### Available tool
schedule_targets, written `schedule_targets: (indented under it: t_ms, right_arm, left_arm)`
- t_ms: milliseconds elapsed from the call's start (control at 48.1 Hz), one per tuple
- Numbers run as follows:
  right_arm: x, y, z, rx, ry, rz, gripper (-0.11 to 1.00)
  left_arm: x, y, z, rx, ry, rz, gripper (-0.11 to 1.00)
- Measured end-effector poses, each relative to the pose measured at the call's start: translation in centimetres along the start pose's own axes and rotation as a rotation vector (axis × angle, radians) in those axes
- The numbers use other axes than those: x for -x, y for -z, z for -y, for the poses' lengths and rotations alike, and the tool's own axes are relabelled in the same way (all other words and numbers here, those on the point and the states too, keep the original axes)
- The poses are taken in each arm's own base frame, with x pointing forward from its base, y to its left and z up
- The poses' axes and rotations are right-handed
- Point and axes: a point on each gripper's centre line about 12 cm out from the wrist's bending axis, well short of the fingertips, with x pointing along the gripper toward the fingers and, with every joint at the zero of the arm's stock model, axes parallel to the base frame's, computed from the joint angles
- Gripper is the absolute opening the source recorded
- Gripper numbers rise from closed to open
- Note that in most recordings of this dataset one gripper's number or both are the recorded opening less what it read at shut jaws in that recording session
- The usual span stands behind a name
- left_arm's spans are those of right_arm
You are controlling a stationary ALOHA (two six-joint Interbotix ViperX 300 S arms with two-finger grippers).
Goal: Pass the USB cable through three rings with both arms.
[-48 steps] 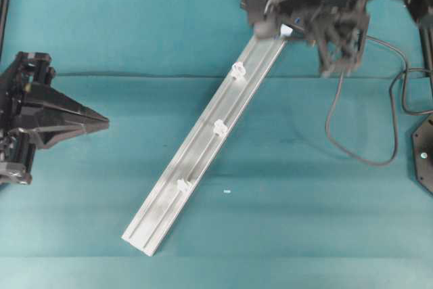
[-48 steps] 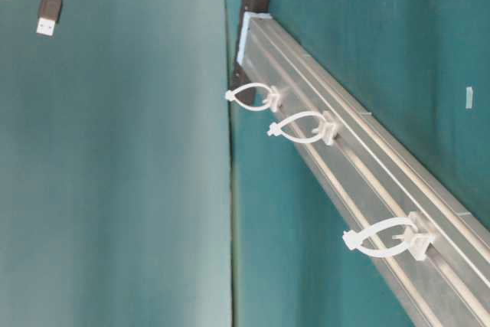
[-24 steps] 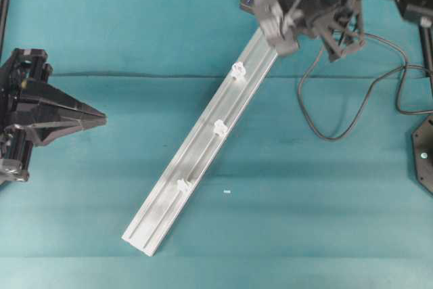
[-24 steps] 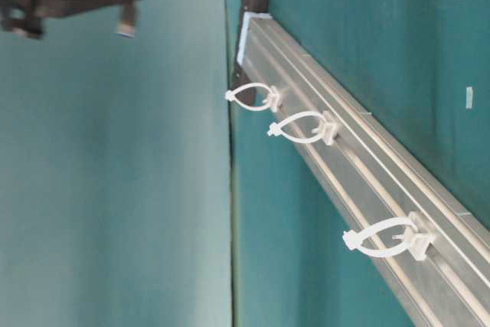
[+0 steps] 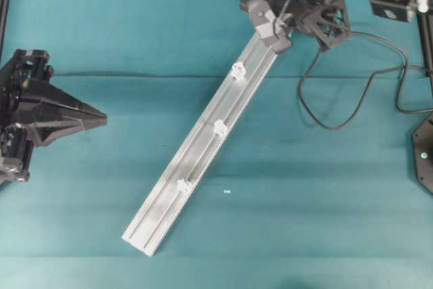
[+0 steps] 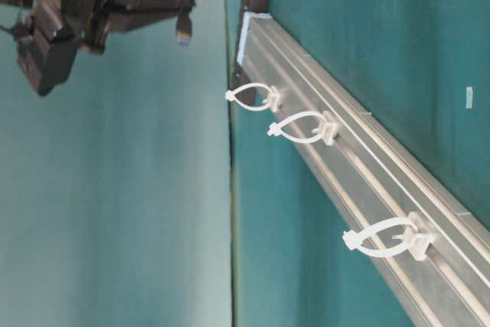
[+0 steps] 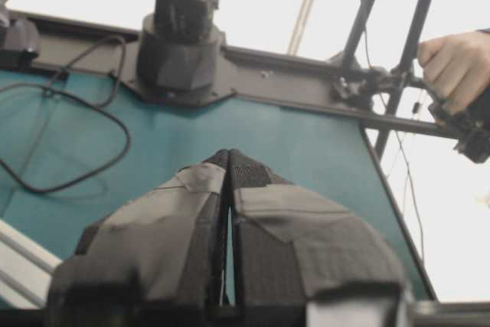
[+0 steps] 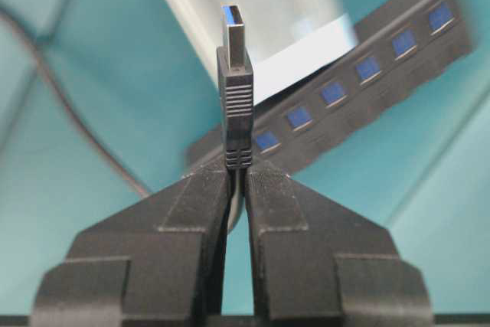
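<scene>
USB cable (image 8: 236, 97) plug pinched in R gripper (image 8: 237, 181), L gripper (image 7: 228, 160) clenched empty

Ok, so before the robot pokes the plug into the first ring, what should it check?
1. Plug held tight: ok. The right gripper is shut on the USB cable, plug sticking straight out.
2. Plug at the first ring: not ok. It hangs away from the three rings, near the hub at the rail's far end.
3. Rings free: ok. Nothing passes through any of them.
4. Cable slack: ok. It lies in a loose loop on the table.
5. Left gripper ready to catch: not ok. It is shut and far from the rail.
</scene>
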Motion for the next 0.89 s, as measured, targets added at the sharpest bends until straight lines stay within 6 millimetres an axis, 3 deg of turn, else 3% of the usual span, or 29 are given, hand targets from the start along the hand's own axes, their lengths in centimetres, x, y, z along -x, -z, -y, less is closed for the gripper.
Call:
schedule_targets:
  t_ms: [416,894]
  right_arm:
    - [-3.3,-2.3,0.2,0.084,-0.052,-0.014,0.09]
    - [-4.5,-4.6,0.0,0.151,-0.018,0.015,0.09]
  left_arm:
    - [-0.1,0.1,0.0,0.000,-0.001,-0.005,-0.01]
    - [-0.5,0.6,-0.2,0.000,-0.006,-0.025,-0.01]
